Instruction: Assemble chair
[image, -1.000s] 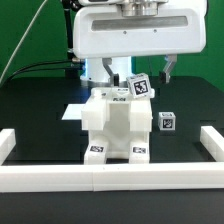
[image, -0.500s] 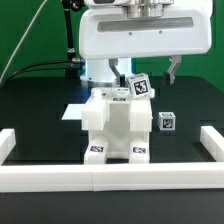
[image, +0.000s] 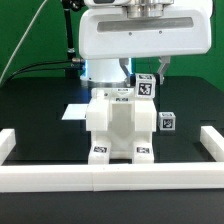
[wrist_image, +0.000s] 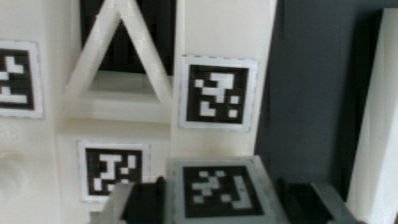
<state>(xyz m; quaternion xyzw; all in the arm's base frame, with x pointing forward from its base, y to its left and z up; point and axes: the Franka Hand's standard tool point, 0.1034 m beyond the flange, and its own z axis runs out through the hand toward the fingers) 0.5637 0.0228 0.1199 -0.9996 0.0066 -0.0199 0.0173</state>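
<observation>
Partly built chair (image: 118, 125) standing upright near the middle of the black worktop (image: 40, 100), seen from the exterior view as a white blocky body on two front feet, each foot bearing a black-and-white tag, with a further tag on its top face; my pincer (wrist_image: 215, 198) hangs over the upper corner of this body on the exterior view's right, visible there below my own white wrist housing; in the wrist view my two dark fingers (wrist_image: 301, 194) stand on either side of a tagged piece (image: 146, 88) and press against its flanks, so the pincer is pinching that piece; the piece is held roughly upright, its tag facing the exterior camera, just above and beside the chair's top; whether it touches the chair I cannot tell; beyond it the wrist view shows white panels of the chair carrying several tags and two slanted white struts, somewhat blurred; a small cube (image: 168, 122) with its own tag rests on the worktop close to the chair, on the exterior view's right, apart from it; the marker board (image: 72, 113) lies flat behind the chair on the exterior view's left; a low white border wall (image: 100, 181) runs along the near edge of the worktop and turns up at both sides.
</observation>
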